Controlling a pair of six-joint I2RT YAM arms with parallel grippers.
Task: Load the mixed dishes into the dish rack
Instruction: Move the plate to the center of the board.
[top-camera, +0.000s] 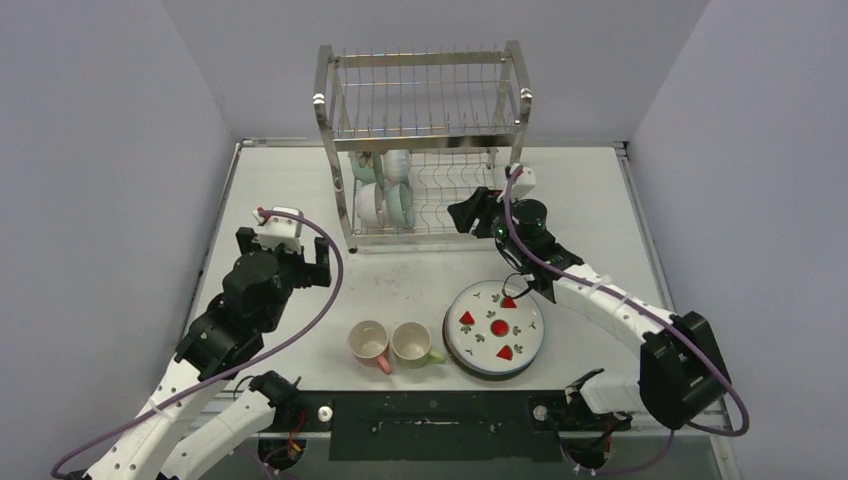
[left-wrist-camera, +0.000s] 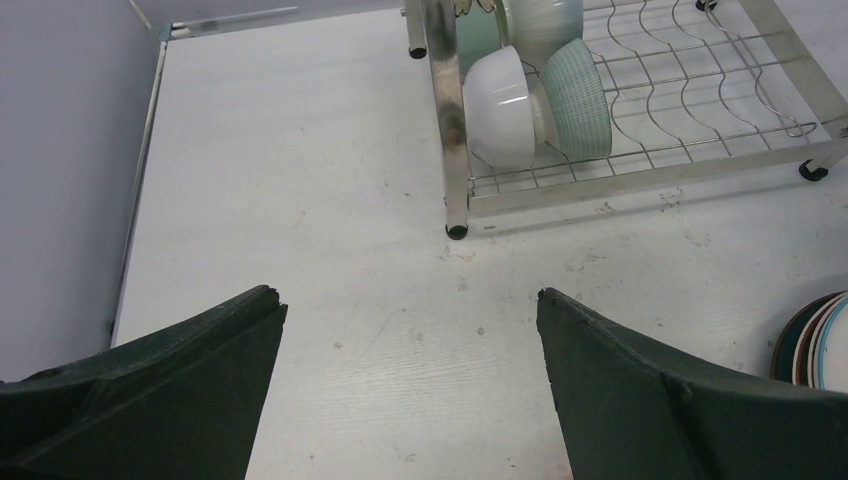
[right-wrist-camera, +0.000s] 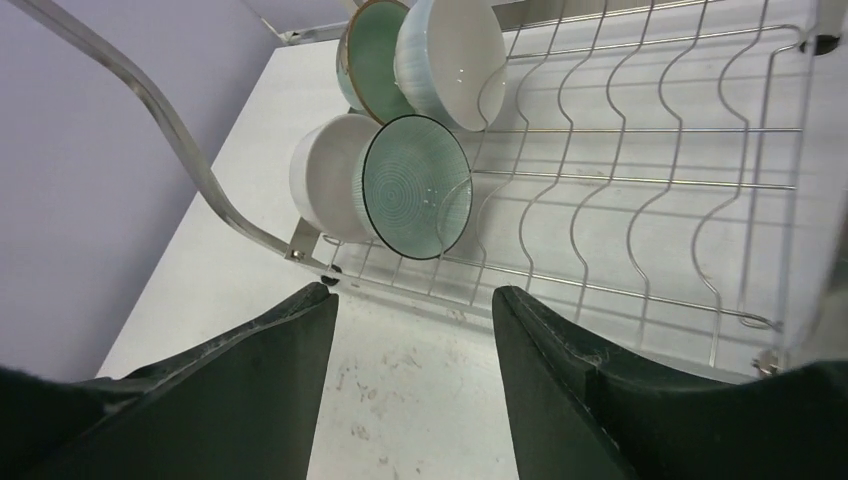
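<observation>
Left fingers (left-wrist-camera: 180, 380) and right fingers (right-wrist-camera: 250, 380) are spread, empty. Bowls (right-wrist-camera: 415, 190) are racked just ahead of the right fingers in the dish rack (right-wrist-camera: 640, 180). Plate stack (top-camera: 495, 328), pink mug (top-camera: 369, 343) and green mug (top-camera: 413, 343) are seen in front of the rack. Ceramic is judged stiff, slippery, breakable; rims should be pinched. No writing is made out, possibly too small.

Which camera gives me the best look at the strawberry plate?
Top external: the strawberry plate shows nearly whole, face up, beside the green mug. Left wrist catches only plate rims at its right edge; right wrist shows none of it.
</observation>
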